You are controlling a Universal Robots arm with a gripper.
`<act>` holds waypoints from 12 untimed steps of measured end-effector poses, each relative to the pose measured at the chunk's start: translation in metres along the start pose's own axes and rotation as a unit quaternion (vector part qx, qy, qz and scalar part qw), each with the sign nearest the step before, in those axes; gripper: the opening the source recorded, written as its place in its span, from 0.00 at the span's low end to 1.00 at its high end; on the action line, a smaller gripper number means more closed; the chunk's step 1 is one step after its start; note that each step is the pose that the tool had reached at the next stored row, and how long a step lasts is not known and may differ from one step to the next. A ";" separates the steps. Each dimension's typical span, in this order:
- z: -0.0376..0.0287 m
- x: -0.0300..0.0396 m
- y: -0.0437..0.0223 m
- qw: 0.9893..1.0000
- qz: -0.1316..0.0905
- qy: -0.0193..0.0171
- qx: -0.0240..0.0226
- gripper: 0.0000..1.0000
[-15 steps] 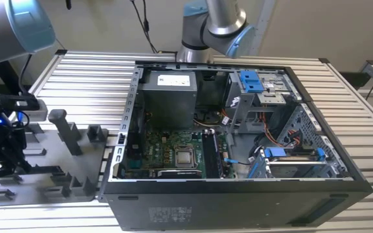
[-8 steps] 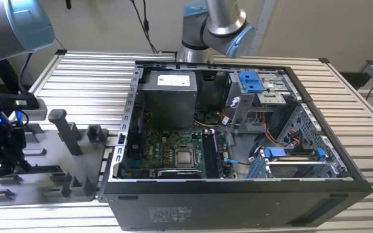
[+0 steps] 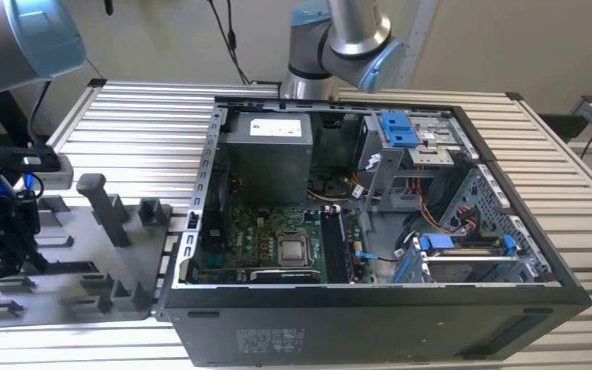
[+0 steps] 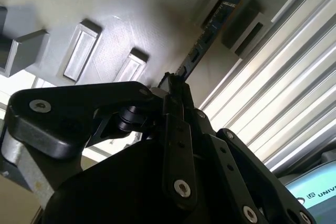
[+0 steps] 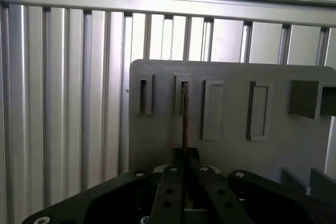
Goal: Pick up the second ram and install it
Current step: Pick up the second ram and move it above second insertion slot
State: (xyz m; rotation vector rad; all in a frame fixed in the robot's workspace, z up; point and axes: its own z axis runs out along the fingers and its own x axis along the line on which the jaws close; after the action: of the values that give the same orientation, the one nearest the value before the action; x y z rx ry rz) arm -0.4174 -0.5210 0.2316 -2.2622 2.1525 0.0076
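The gripper (image 5: 185,155) is pinched narrow on the near end of the ram (image 5: 185,119). The ram runs straight away from it, thin edge showing, with its long axis in line with the gripper. Its far end is just above a slot of the grey holder (image 5: 231,145), second from the corner, along the edge beside the slatted table (image 5: 63,103).

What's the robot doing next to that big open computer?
The robot arm's gripper is over the grey holder tray, which sits on the table beside the open computer. Its fingers are pinched shut on a thin dark memory stick, seen edge-on. The stick's far end is at one of the tray's slots, so it has not gone into the computer yet.
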 end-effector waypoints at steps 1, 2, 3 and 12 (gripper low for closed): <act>-0.0006 0.0000 0.0000 1.000 0.000 0.000 0.000 0.14; -0.0011 0.0000 0.0000 1.000 0.000 0.000 0.000 0.14; -0.0018 0.0000 0.0000 1.000 0.000 0.000 0.000 0.14; -0.0075 -0.0001 -0.0001 1.000 0.001 0.000 0.000 0.14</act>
State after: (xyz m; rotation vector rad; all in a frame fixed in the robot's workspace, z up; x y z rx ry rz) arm -0.4174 -0.5209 0.2391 -2.2607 2.1540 0.0075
